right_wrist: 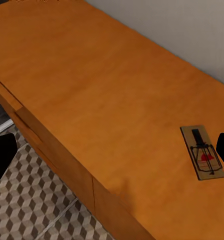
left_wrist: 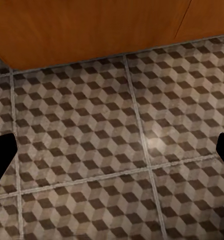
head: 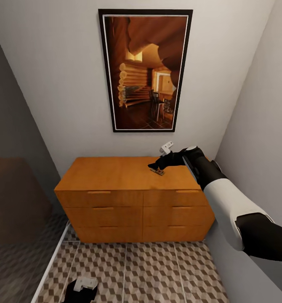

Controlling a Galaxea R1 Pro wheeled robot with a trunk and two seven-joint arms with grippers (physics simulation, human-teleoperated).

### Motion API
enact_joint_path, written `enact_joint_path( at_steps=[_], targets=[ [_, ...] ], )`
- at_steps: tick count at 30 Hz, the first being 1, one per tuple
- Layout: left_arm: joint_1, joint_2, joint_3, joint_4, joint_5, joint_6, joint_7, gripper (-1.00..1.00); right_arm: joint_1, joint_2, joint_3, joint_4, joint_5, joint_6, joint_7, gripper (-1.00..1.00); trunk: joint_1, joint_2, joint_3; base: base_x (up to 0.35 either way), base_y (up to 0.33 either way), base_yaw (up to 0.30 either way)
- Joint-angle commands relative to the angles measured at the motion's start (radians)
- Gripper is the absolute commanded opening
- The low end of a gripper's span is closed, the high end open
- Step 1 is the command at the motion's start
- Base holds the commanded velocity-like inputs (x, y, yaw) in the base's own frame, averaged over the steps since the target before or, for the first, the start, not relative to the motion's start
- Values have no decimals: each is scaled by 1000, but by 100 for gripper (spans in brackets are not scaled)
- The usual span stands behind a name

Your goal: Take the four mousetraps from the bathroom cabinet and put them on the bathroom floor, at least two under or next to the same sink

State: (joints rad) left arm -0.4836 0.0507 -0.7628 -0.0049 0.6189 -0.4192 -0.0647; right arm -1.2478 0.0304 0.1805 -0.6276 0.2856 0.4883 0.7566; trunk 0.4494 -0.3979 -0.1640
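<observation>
Risk first: your right tool [head: 161, 165] hangs over the one mousetrap [head: 158, 171] in sight, which lies flat on the cabinet [head: 128, 176] top to the right of its middle, about midway between the front edge and the wall. In the right wrist view the fingers stand wide apart, with the trap [right_wrist: 203, 151] off to one side near one fingertip, not centred. Close like that and you probably clip an edge and skate the thin board toward the wall or off the worktop. Left tool [head: 83, 288] hangs low over the bathroom floor [head: 158, 273], fingers apart, empty.
</observation>
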Motion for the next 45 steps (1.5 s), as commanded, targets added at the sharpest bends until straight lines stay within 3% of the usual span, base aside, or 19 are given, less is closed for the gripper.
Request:
enact_joint_path(
  at_steps=[1, 6, 8, 14, 17, 26, 45],
  targets=[
    [4, 0, -4, 7, 10, -2, -7, 100, -1, 0, -1, -1, 9, 2, 6, 100, 1, -2, -2, 6, 4, 0],
    [46, 0, -5, 33, 10, -7, -7, 100, -1, 0, -1, 0, 9, 1, 6, 100, 1, -2, -2, 3, 2, 0],
    [86, 1, -5, 40, 9, -26, -7, 100, -1, 0, -1, 0, 9, 0, 7, 100, 1, -2, -2, 1, 0, 0],
    [217, 13, -6, 45, 5, -158, -5, 100, 0, -1, -2, 0, 9, 0, 9, 100, 1, -2, -2, 0, 0, 0],
    [243, 17, -6, 46, 4, -181, -5, 100, 0, -1, -2, 0, 9, 0, 9, 100, 1, -2, -2, 0, 0, 0],
    [271, 20, -6, 46, 4, -203, -2, 100, 2, -2, -3, 0, 9, -1, 10, 100, 1, -2, -2, 74, -30, 0],
    [273, 19, -6, 46, 4, -204, 2, 100, 25, -2, -3, 11, 9, -27, 9, 100, 1, -2, -2, 290, -120, 0]
  ],
)
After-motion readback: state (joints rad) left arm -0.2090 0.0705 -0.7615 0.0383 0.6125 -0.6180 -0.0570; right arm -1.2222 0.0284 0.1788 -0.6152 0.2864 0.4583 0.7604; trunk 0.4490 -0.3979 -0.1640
